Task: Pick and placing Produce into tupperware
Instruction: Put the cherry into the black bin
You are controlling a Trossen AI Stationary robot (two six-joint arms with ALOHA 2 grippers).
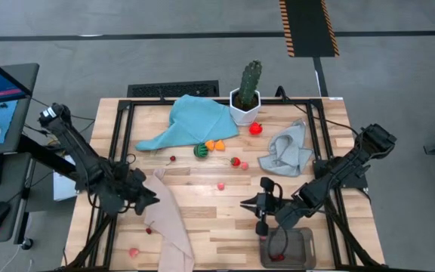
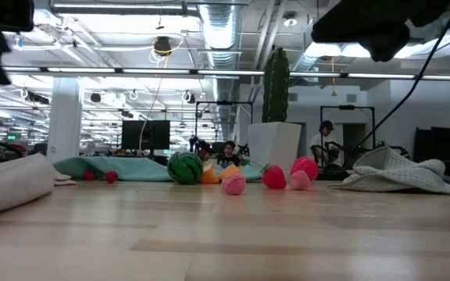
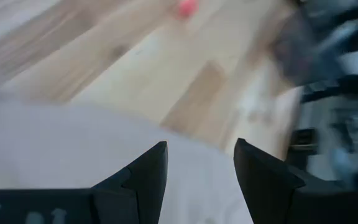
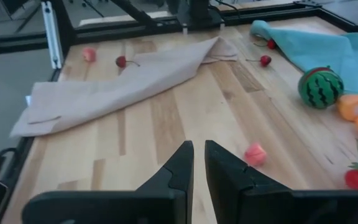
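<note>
Your right end effector [image 1: 249, 202] hovers over the near middle of the wooden plank tabletop [image 1: 202, 219], its dark fingers [image 4: 182, 163] nearly together with only a slim gap and nothing between them. It points toward the left arm. Your left end effector [image 1: 151, 198] sits above the beige cloth [image 1: 171, 227], fingers [image 3: 151, 168] apart and empty, the soft fabric just beneath them.

The tub [image 1: 287, 248] lies at the near right edge, a clear greyish rounded rectangle with its long axis running across the tabletop; something red shows inside, too small to name.

The produce is scattered: a striped green melon ball [image 1: 200, 150] beside two orange pieces [image 1: 215, 144] at the edge of the crumpled teal cloth [image 1: 191, 121], a red piece [image 1: 255, 128] by the white hexagonal pot [image 1: 245, 108] of the cactus [image 1: 250, 79], a strawberry [image 1: 236, 161], and a small pink lump [image 4: 255, 153] alone mid-tabletop. A cherry [image 4: 123, 61] and a pink piece [image 4: 89, 54] lie near the beige cloth. A rumpled grey cloth [image 1: 287, 149] sits on the right.
</note>
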